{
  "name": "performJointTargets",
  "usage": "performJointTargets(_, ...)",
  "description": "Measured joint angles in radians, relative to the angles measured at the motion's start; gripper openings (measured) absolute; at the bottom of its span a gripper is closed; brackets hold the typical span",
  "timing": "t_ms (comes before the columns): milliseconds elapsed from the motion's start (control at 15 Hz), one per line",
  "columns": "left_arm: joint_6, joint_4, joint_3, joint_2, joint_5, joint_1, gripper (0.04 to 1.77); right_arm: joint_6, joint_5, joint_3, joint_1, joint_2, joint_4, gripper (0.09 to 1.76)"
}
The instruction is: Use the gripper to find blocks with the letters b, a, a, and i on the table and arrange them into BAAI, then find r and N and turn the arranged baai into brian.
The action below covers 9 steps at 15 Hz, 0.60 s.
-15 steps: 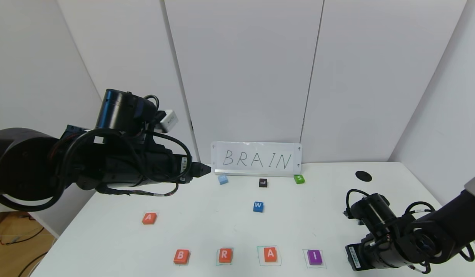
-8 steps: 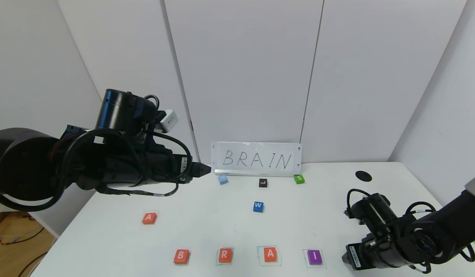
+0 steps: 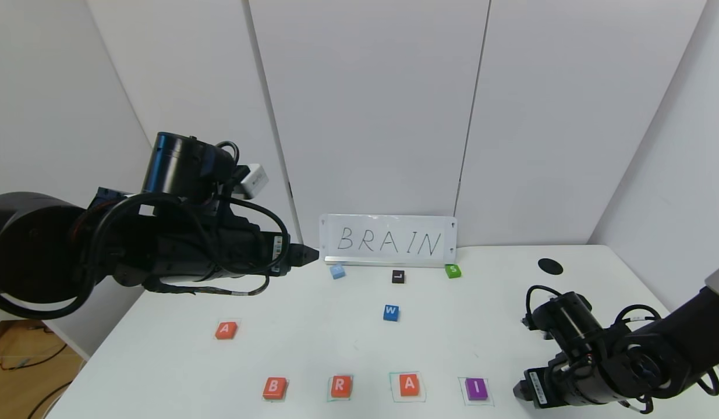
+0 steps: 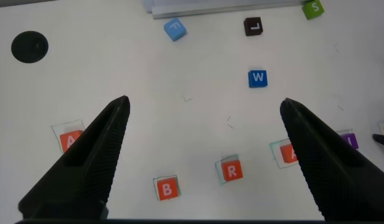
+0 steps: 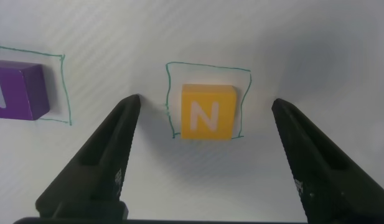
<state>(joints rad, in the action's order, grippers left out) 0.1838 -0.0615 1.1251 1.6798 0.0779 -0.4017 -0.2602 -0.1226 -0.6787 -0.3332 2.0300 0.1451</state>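
A row near the table's (image 3: 312, 343) front edge reads orange B (image 3: 275, 387), orange R (image 3: 341, 386), orange A (image 3: 409, 384), purple I (image 3: 476, 389). The second orange A (image 3: 226, 330) lies apart at the left. The yellow N (image 5: 207, 112) sits in a green drawn square beside the I (image 5: 14, 90); in the head view my right arm hides it. My right gripper (image 5: 205, 102) hangs open above the N, one finger on each side, not touching it. My left gripper (image 4: 204, 104) is open and empty, held high over the table's back left (image 3: 310, 255).
A white sign reading BRAIN (image 3: 388, 240) stands at the back. In front of it lie a pale blue block (image 3: 336, 271), a black L block (image 3: 398, 276), a green S block (image 3: 452, 270) and a blue W block (image 3: 391, 312). A black spot (image 3: 550, 266) is at the back right.
My right gripper has opened wider, low over the table's front right. The left arm has barely moved. The blocks lie as before.
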Motion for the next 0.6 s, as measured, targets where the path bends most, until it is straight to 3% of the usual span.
performJointTargets(600, -0.001, 0.000, -0.005, 0.002, 0.000, -0.002, 1.72, -0.001, 0.004, -0.008, 0.001, -0.037, -0.003, 1.65)
